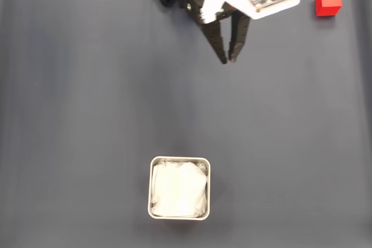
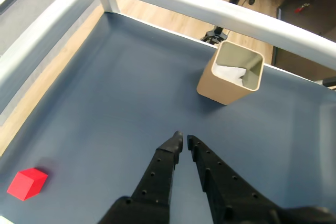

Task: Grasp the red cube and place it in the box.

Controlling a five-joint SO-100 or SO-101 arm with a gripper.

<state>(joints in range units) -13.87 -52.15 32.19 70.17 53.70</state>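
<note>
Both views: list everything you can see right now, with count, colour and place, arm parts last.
cube: one, red, top right of the fixed view, apart from the jaws; bottom left in the wrist view.
box: one, light metal, white lining, lower centre of the fixed view, nothing else inside.
mat: one, dark blue-grey, under everything.
rail: one, pale grey, along the mat's edge in the wrist view.
gripper: one, black with a white wrist board, top centre; jaws nearly closed, holding nothing.

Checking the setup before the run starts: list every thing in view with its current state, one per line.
red cube: resting flat on the mat, free, far from the box.
box: upright, open-topped, holds its white lining, no cube inside.
gripper: above the mat, fingers nearly together, holding nothing.
mat: flat and dark blue.
</note>
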